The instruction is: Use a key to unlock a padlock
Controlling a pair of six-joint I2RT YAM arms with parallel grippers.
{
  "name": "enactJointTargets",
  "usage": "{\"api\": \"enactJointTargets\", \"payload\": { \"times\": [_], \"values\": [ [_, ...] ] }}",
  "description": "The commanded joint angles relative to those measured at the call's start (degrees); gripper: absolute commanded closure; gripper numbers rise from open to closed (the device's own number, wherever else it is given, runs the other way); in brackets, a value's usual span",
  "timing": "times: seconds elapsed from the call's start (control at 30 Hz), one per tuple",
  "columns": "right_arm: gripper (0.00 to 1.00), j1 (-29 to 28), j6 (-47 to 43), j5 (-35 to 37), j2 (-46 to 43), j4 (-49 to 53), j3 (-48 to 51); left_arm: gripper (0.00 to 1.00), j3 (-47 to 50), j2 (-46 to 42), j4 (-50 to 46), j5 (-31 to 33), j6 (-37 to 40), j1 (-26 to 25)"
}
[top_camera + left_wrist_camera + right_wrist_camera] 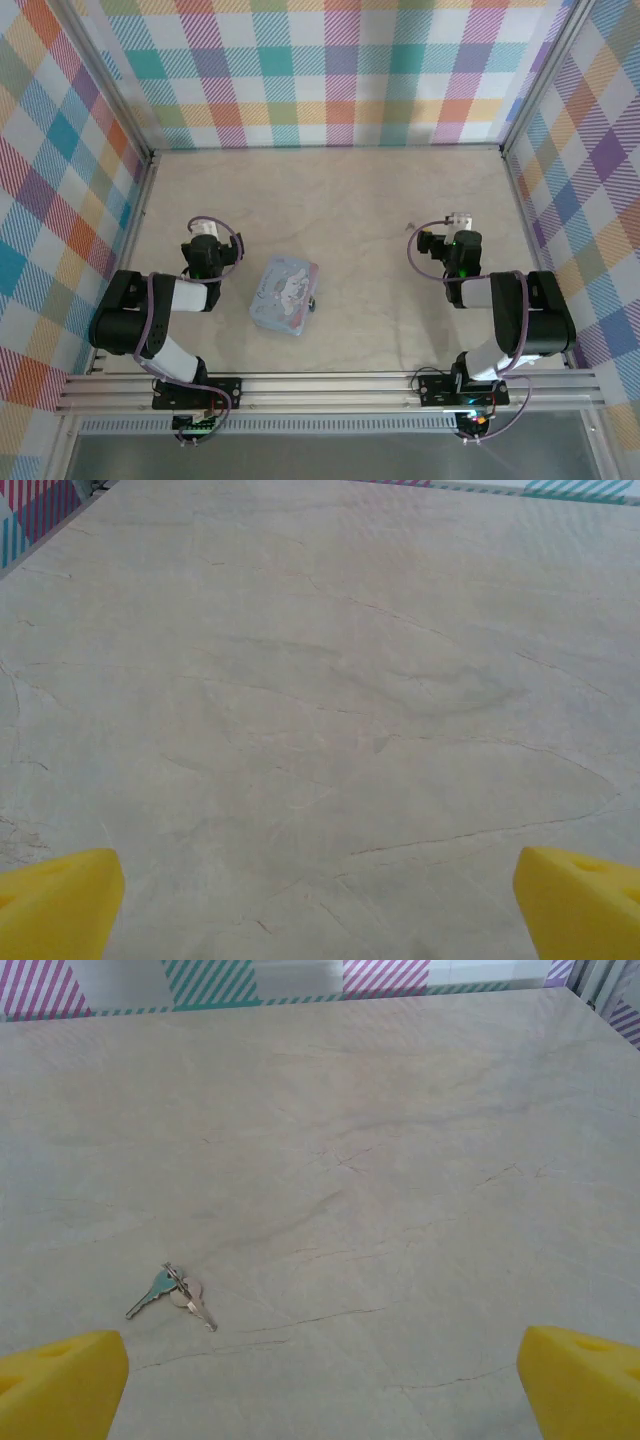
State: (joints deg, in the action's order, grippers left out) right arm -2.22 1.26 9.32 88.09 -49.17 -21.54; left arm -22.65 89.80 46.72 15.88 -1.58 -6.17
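A pale blue cartoon-printed tin (284, 294) lies on the table between the two arms. The padlock (314, 303) is a tiny dark piece at the tin's right rim. Two keys (172, 1294) on a ring, one teal-headed and one silver, lie flat on the table ahead and left of my right gripper (320, 1385). That gripper is open, its yellow fingertips (60, 1385) wide apart over bare table. My left gripper (320, 905) is also open, with nothing between its yellow fingertips (55, 905). In the top view the left gripper (206, 228) stands left of the tin and the right gripper (460, 224) far to its right.
Checked cloth walls (320, 70) close the table in on the back, left and right. An aluminium rail (330, 385) carrying both arm bases runs along the near edge. The pale marbled tabletop (340, 200) stretches behind the tin.
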Motion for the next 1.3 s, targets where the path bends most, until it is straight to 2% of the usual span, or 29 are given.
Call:
{"api": "enactJointTargets", "payload": {
  "times": [0.0, 0.8, 0.87, 0.93, 1.1, 1.17, 1.27],
  "values": [
    [0.0, -0.1, 0.7, -0.6, -0.3, -0.8, -0.9, 0.0, -0.4, -0.3, 1.4, -0.6, 1.2, 0.7],
    [0.0, -0.1, 0.9, -0.1, -1.3, 0.5, -1.1, 0.0, -0.3, -1.3, 1.1, 0.0, 0.9, 0.7],
    [0.0, -0.3, -0.1, -1.6, -4.3, 4.0, -1.8, 0.0, -3.2, -4.9, -7.6, 1.5, 0.3, 0.6],
    [0.0, -0.3, 0.8, -0.8, -8.1, 11.6, -3.9, 0.0, -7.3, -7.8, -16.7, 3.7, -0.6, 0.7],
    [0.0, -0.3, 3.8, -3.3, -16.9, 23.2, -6.7, 0.0, -12.4, -15.2, -28.5, 5.9, -3.6, 0.7],
    [0.0, -0.3, 7.1, -5.3, -20.3, 27.1, -8.3, 0.0, -15.7, -17.8, -36.5, 5.6, -9.4, 0.8],
    [0.0, -0.1, 20.0, -8.1, -25.4, 36.8, -11.8, 0.0, -22.4, -20.4, -54.9, 5.7, -28.2, 1.4]
  ]
}}
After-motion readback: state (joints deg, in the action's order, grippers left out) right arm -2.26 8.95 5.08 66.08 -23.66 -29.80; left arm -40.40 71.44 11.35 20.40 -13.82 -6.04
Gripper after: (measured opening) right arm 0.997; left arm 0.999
